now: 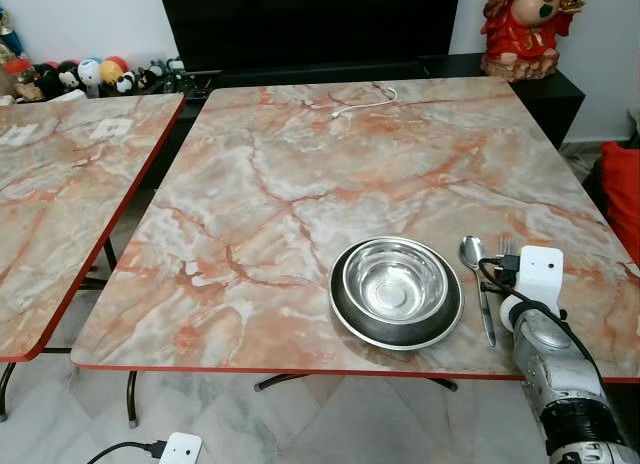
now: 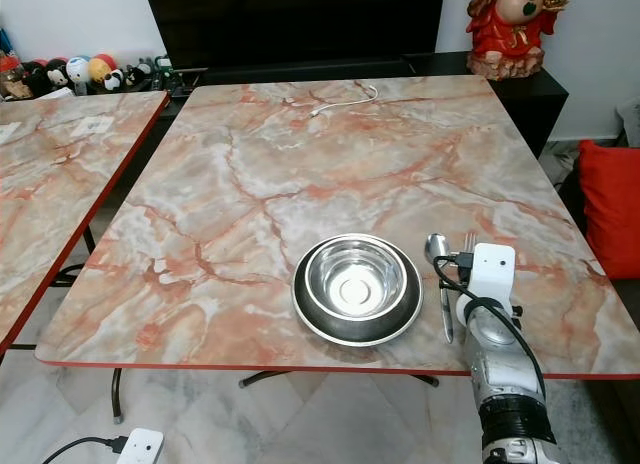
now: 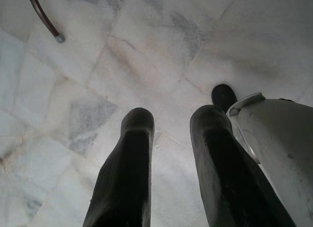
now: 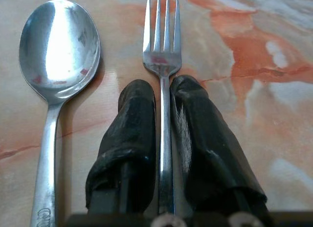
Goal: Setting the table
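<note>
Pinching a fork (image 4: 163, 65) between both fingers of the right claw (image 4: 164, 87), low over the marble desk (image 1: 300, 184), just right of a spoon (image 4: 56, 51). Sitting already placed beside them: a steel bowl (image 1: 395, 281) on a dark plate (image 1: 345, 319). Hanging idle over the floor, left claw (image 3: 171, 122), fingers apart. Probably nearing completion, with only releasing the fork remaining.

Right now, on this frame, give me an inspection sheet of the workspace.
Surface: marble-pattern table, red edge.
Job's things: steel bowl nested in dark plate; spoon beside it, fork next to the spoon.
Clutter: nothing seen.
Grippers: right gripper closed on the fork's handle at the table; left gripper open above the floor.
Cables: white cable at far edge.
Surroundings: second table, red figurine, toys.
</note>
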Motion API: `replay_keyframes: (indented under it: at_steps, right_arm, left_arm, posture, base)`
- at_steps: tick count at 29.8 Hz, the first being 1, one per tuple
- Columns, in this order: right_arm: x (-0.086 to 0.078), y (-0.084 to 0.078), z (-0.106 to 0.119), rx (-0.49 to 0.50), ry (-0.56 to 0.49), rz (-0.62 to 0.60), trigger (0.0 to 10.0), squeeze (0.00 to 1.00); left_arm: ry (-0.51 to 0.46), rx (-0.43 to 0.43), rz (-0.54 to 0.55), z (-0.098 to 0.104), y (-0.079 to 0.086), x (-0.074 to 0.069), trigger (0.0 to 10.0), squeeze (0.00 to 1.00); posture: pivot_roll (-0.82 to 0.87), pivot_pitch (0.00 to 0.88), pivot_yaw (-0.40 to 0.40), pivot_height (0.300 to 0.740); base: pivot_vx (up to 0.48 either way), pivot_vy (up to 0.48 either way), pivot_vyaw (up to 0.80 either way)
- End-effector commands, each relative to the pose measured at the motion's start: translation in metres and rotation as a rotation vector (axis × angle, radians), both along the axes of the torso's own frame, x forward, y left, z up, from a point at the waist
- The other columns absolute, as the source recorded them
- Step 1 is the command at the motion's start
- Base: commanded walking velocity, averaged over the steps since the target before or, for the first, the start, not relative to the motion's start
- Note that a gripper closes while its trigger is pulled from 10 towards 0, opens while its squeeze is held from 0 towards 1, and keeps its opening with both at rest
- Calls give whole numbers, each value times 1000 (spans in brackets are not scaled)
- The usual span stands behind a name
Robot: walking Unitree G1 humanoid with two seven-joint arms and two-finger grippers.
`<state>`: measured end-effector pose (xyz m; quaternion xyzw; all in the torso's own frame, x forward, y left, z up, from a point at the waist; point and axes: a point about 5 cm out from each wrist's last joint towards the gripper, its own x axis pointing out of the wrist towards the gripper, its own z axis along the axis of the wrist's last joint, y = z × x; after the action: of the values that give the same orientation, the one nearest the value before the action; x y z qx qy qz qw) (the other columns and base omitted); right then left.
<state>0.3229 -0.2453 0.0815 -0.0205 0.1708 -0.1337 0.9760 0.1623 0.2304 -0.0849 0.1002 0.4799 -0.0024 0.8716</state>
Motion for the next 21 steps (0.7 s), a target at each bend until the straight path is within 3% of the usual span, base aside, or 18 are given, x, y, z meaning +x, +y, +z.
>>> replay_keyframes:
  at_steps: [1,16,21]
  right_arm:
    - [1,3,-2,-3,7,-3,10000,0]
    - [6,-2,27,-38,-191,-93,10000,0]
    - [5,7,55,-14,-424,-75,10000,0]
  left_arm:
    - [23,11,7,-1,6,-4,10000,0]
    - [22,9,8,-1,5,-4,10000,0]
    - [13,4,15,0,5,-4,10000,0]
  posture:
    - [-126,41,92,740]
    - [-128,39,92,740]
    - [-136,38,91,740]
  base:
    - [0,0,0]
    - [0,0,0]
    - [0,0,0]
